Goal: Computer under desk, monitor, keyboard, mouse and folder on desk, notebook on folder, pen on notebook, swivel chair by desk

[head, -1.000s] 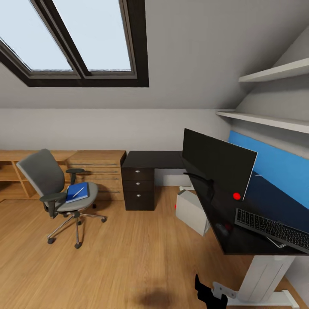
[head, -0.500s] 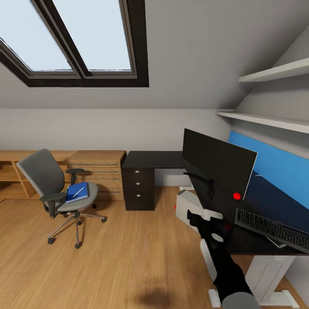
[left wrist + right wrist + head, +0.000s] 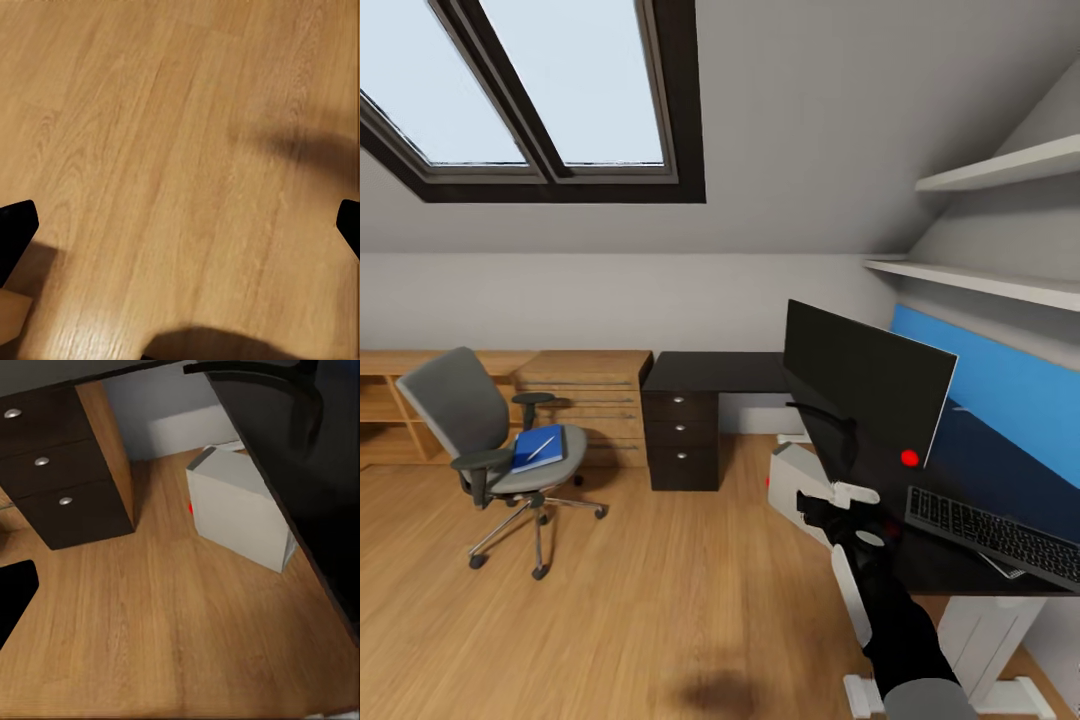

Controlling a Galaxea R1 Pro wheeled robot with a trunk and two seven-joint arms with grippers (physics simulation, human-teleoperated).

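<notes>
The grey swivel chair stands on the floor at the left, apart from the black desk. The blue folder lies on its seat with the white pen on top. On the desk stand the wide black monitor and the keyboard. The silver-grey computer sits on the floor, partly under the desk's edge. My right gripper hovers open beside that edge, above the computer. My left gripper is open over bare floor. The mouse is hidden and the notebook shows partly under the keyboard's near edge.
A black three-drawer unit stands under the desk's far wing. Light wooden drawers and shelves line the back wall. White shelves hang above the desk. Wooden floor spreads between the chair and the desk.
My right arm has risen from the picture's lower edge to the desk's near edge above the computer. Chair, folder, monitor and keyboard have stayed put.
</notes>
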